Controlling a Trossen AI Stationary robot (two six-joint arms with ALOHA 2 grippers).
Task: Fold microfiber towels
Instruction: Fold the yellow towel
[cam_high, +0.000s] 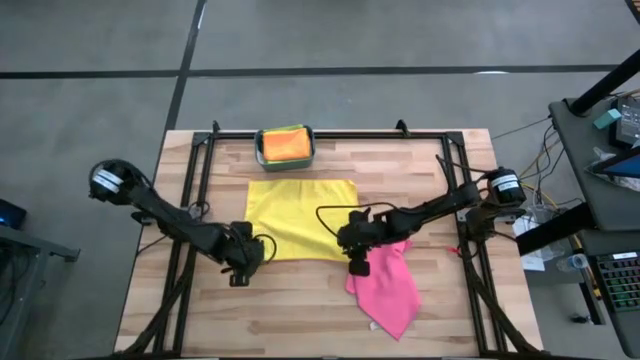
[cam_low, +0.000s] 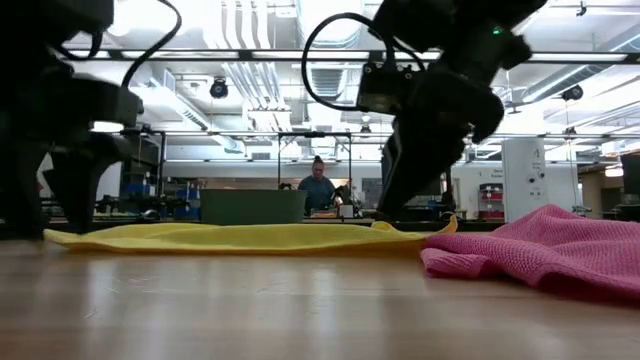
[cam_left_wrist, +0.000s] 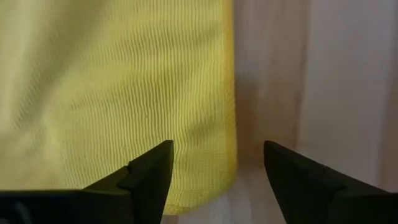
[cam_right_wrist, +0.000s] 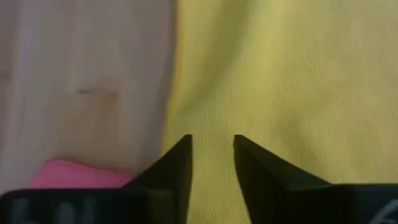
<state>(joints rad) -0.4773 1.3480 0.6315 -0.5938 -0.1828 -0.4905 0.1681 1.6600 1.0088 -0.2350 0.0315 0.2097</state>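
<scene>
A yellow towel lies spread flat in the middle of the table. A pink towel lies crumpled at its near right. My left gripper stands open just over the yellow towel's near left corner, one finger over the cloth and one over bare wood. My right gripper is over the near right corner, open by a narrow gap, beside the pink towel's edge. Neither gripper holds anything.
A teal bin at the table's far edge holds an orange towel and a green one. A black frame runs along the table's far side and down both sides. Bare wood lies near the front edge.
</scene>
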